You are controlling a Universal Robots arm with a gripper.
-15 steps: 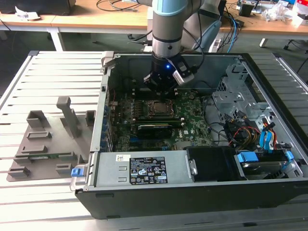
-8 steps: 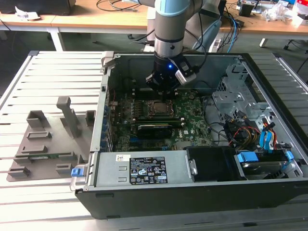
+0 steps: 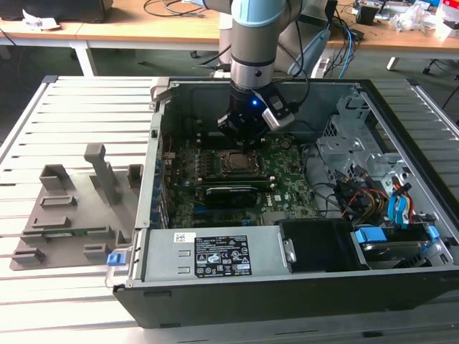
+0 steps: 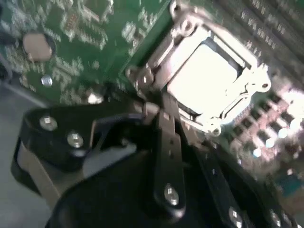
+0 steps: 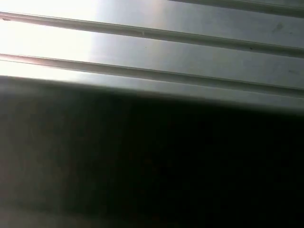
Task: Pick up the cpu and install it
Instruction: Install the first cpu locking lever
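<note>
The cpu (image 4: 202, 71), a bright silver-grey square, lies flat inside the metal-framed socket (image 4: 251, 85) on the green motherboard (image 3: 287, 179). In the exterior view the cpu (image 3: 235, 162) sits mid-board inside the open computer case (image 3: 150, 215). My gripper (image 3: 242, 135) hangs low over the board, just behind the socket. In the second wrist view the gripper (image 4: 159, 107) has its black tip at the socket frame's corner, beside the cpu. Nothing shows in its grasp.
A grey plastic fixture (image 3: 79, 208) rests on the slatted metal table (image 3: 43, 115) at the exterior view's left. Inside the case are the power supply (image 3: 215, 254), a drive cage (image 3: 358, 143), loose cables (image 3: 373, 197) and a black module (image 3: 229, 193) near the socket. The first wrist view shows the table slats (image 5: 190, 52) above a dark surface.
</note>
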